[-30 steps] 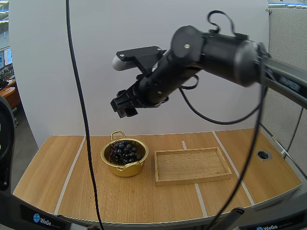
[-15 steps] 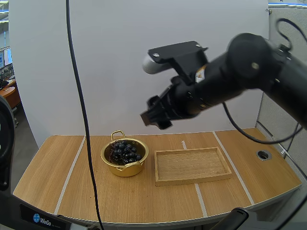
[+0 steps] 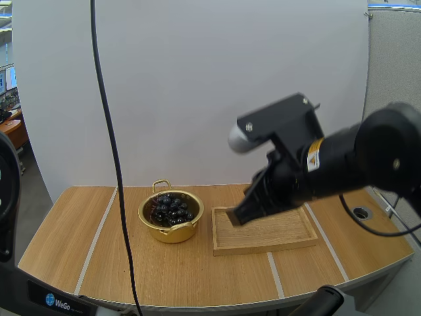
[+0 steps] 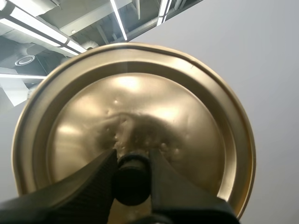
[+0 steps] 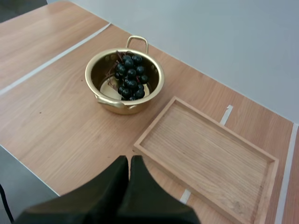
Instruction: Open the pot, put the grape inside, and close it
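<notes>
R hand (image 3: pixel 238 216) nr tray (image 3: pixel 270 235) (grapes (image 3: pixel 172 208) in pot (image 3: pixel 172 234))

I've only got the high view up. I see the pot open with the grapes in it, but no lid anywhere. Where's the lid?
Observer: The left gripper has the lid, with its fingertips pinching the lid's black knob.
Operator: Okay. And the other arm's fingers, open or shut?
Observer: Shut on nothing. In the right wrist view, the right gripper has its fingers together as one dark wedge. It is raised over the table, near a corner of the tray.
</notes>
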Robot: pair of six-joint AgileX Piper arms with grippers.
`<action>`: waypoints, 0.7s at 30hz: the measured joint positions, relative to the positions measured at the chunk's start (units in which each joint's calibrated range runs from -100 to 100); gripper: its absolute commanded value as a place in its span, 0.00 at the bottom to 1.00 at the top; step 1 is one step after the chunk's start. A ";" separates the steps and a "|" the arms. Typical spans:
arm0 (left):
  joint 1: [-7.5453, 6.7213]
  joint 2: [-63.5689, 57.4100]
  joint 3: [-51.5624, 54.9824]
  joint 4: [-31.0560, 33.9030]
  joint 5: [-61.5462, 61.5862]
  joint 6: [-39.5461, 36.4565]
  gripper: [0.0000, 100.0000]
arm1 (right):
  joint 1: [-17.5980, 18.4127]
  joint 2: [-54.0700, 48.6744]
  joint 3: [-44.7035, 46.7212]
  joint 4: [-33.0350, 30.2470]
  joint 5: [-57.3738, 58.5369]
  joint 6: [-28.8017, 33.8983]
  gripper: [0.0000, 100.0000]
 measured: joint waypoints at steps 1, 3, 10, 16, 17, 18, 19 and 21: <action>0.00 0.00 0.00 0.00 0.00 0.00 0.00 | 0.00 0.00 0.84 -0.15 0.00 0.35 0.00; 0.00 0.00 0.00 0.00 0.00 0.00 0.00 | 0.00 0.00 2.60 -0.72 -1.01 1.77 0.00; 0.00 0.00 0.00 0.00 0.00 0.00 0.00 | -1.39 0.00 7.56 -1.48 -6.92 7.19 0.00; 0.00 0.00 0.00 0.00 0.00 0.00 0.00 | -6.40 0.00 8.79 2.37 -9.46 7.96 0.00; 0.00 0.00 0.00 0.00 0.00 0.00 0.00 | -7.31 0.00 8.79 3.81 -9.67 7.96 0.00; 0.00 0.00 0.00 0.00 0.00 0.00 0.00 | -8.23 0.00 8.79 5.14 -9.67 7.96 0.00; 0.00 0.00 0.00 0.00 0.00 0.00 0.00 | -8.95 0.00 8.79 6.23 -9.84 7.96 0.00; 0.00 0.00 0.00 0.00 0.00 0.00 0.00 | -10.75 0.00 8.79 8.99 -10.04 6.89 0.00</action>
